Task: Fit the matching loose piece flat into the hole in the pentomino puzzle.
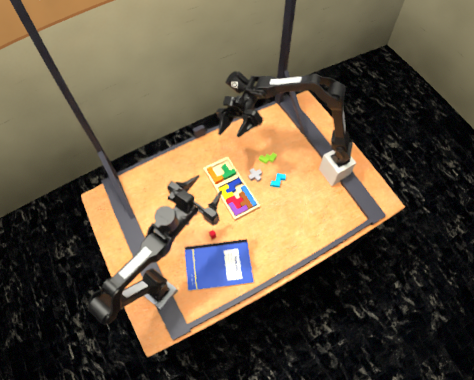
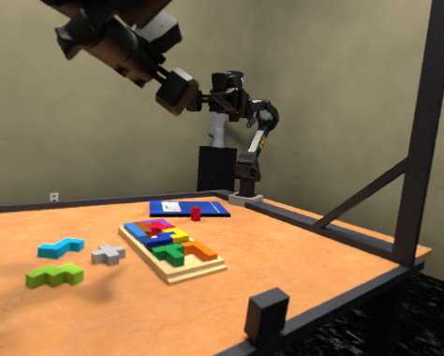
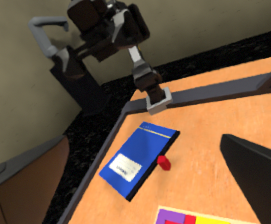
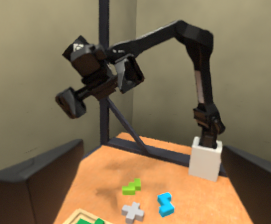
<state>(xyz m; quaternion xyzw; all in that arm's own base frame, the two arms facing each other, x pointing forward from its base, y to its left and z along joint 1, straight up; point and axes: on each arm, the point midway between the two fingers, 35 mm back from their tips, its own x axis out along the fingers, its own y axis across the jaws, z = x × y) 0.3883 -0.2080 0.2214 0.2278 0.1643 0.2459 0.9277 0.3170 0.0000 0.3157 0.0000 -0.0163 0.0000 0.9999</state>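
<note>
The wooden puzzle board [image 1: 231, 187] lies flat in the middle of the table and also shows in the exterior view [image 2: 172, 248]. Its field with the orange and green pieces [image 1: 221, 172] has bare wood; the other field is full of coloured pieces. Three loose pieces lie beside the board: a green one [image 1: 267, 157], a grey cross [image 1: 255, 174] and a cyan one [image 1: 278, 179]. My left gripper [image 1: 239, 122] hangs open and empty high above the far table edge. My right gripper [image 1: 202, 192] is open and empty, raised beside the board on the side towards the book.
A blue book [image 1: 218, 265] lies near the right arm's base, with a small red cylinder [image 1: 212, 234] between it and the board. A white pedestal [image 1: 337, 169] carries the left arm. Dark frame posts and a rail edge the table; a black block [image 2: 266, 315] sits on the rail.
</note>
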